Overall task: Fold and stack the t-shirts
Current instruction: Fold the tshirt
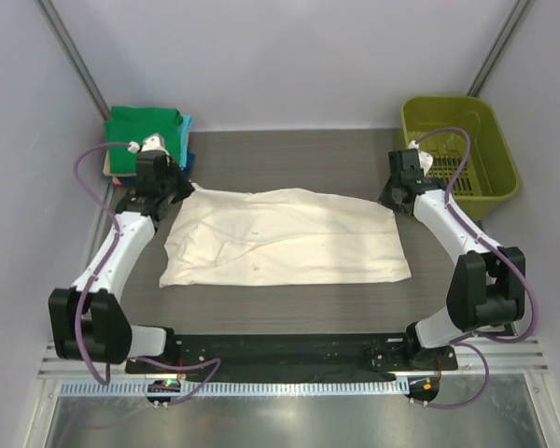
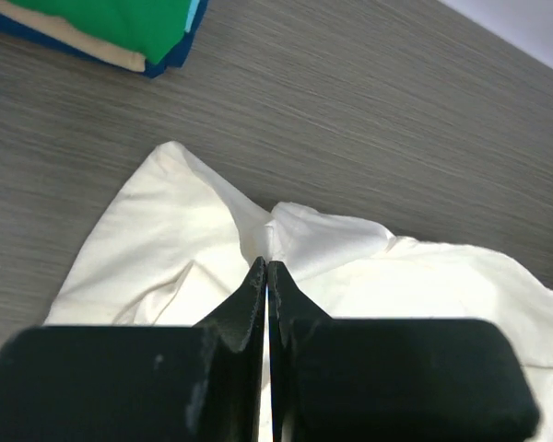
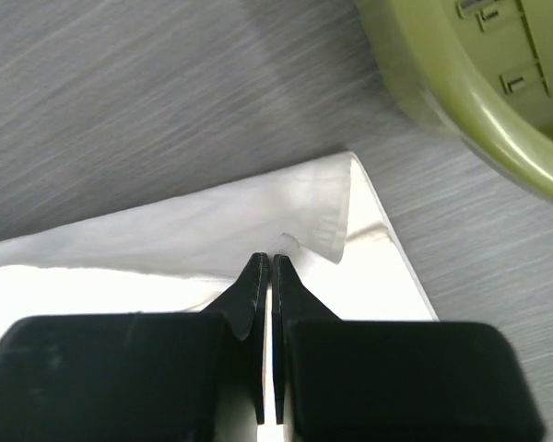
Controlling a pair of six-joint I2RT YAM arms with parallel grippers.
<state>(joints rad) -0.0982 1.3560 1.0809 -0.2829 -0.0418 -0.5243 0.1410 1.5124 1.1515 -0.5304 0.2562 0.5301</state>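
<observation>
A cream t-shirt lies spread across the middle of the dark table. My left gripper is at its far left corner, and in the left wrist view the left gripper is shut on a pinched ridge of the cream t-shirt. At the far right corner my right gripper is also shut on the cloth. In the right wrist view the right gripper is shut on the cream t-shirt, beside a turned-over hem corner. A stack of folded t-shirts, green on top, sits at the back left.
An olive-green plastic basket stands at the back right, and its rim is close to my right gripper. The folded stack lies just beyond my left gripper. Grey walls close in the table on three sides.
</observation>
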